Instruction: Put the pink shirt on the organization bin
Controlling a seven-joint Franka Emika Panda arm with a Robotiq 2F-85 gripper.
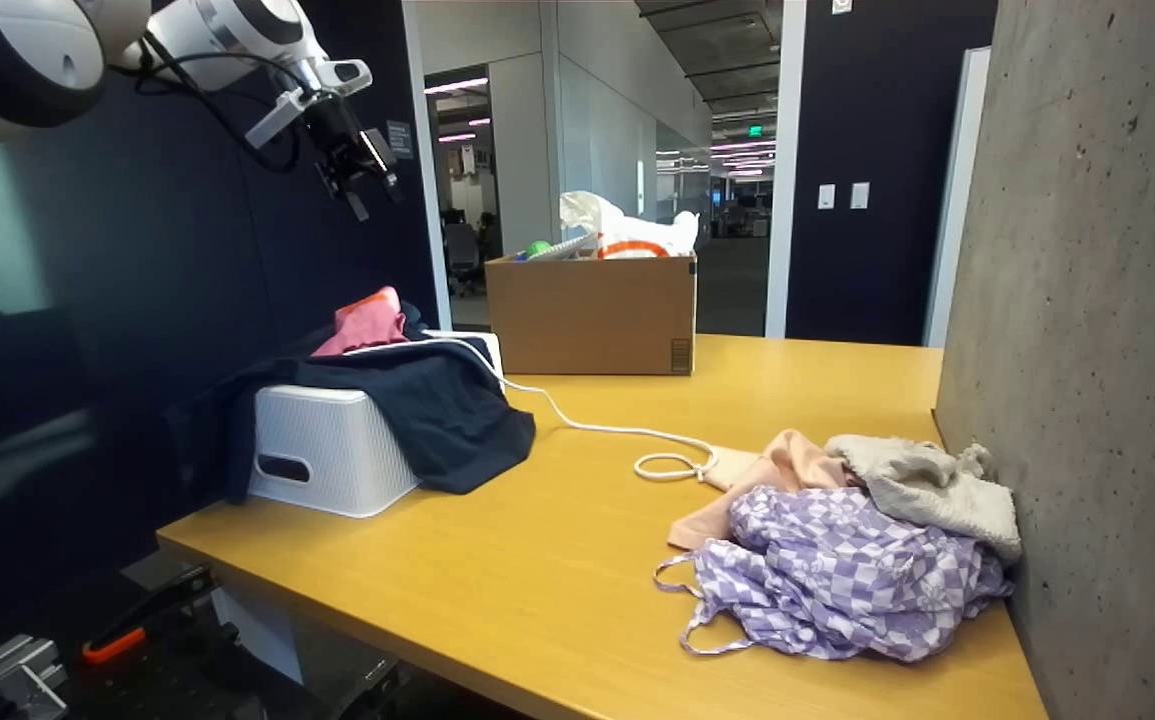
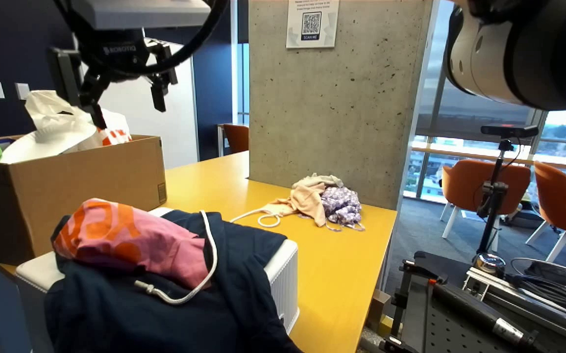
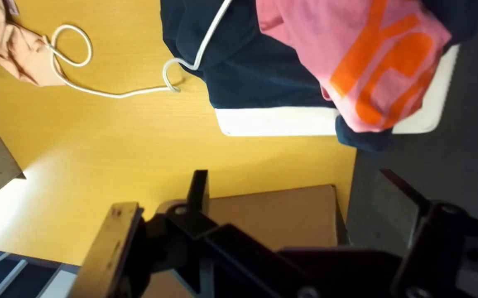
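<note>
The pink shirt lies bunched on top of the organization bin, resting on a navy garment draped across the white plastic; whether its cloth also touches the bin itself cannot be told. It is soft, warm pink fabric, gathered into a low rounded mound rather than spread flat. One end carries broad orange print in thick, letter-like strokes, clearest in the wrist view, where one shape forks like a Y and another curls round beside it; folds cut into the rest of the lettering. Towards the other end the cloth turns plain pink, with small creases and an uneven edge, and in an exterior view a white cord curves just beside it. In the wrist view the printed end narrows to a blunt tip reaching across the bin's white edge, a bit of navy fabric poking out beyond it. On its shaded side the orange deepens almost to red. The gripper is released, its fingers standing wide apart, and hangs in the air well apart from the shirt, above the worktop that carries the bin and a cardboard box.
</note>
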